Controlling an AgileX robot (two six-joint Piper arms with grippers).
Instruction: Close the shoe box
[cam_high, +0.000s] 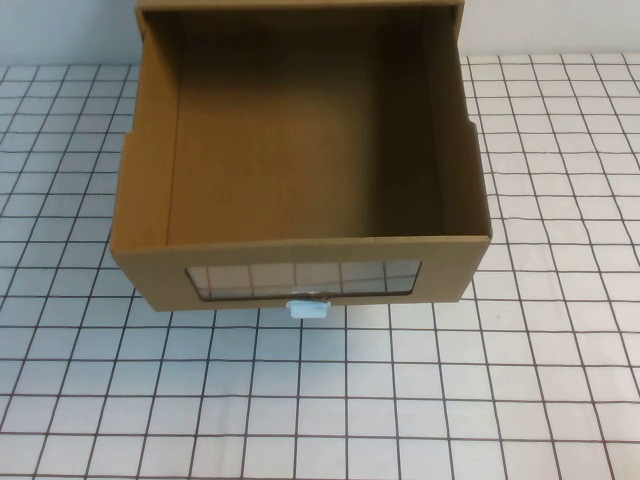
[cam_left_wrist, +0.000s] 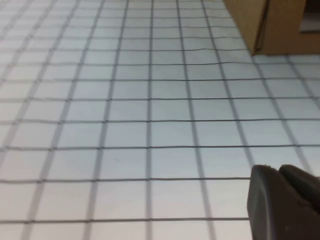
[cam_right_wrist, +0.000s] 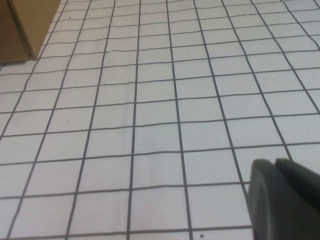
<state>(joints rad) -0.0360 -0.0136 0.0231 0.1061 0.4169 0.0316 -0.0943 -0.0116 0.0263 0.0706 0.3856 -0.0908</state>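
Observation:
The shoe box (cam_high: 300, 150) is brown cardboard and stands at the middle back of the table. Its drawer is pulled out toward the near side and is empty inside. Its front has a clear window (cam_high: 305, 278) with a small white handle (cam_high: 307, 308) just below. Neither arm shows in the high view. My left gripper (cam_left_wrist: 277, 169) hovers over bare table, shut on nothing, with a corner of the shoe box (cam_left_wrist: 280, 25) far from it. My right gripper (cam_right_wrist: 275, 162) is likewise shut over the table, apart from the box corner (cam_right_wrist: 25, 25).
A white cloth with a black grid (cam_high: 320, 400) covers the table on all sides of the box. A pale wall (cam_high: 60, 30) stands behind the box. Nothing else lies on the cloth.

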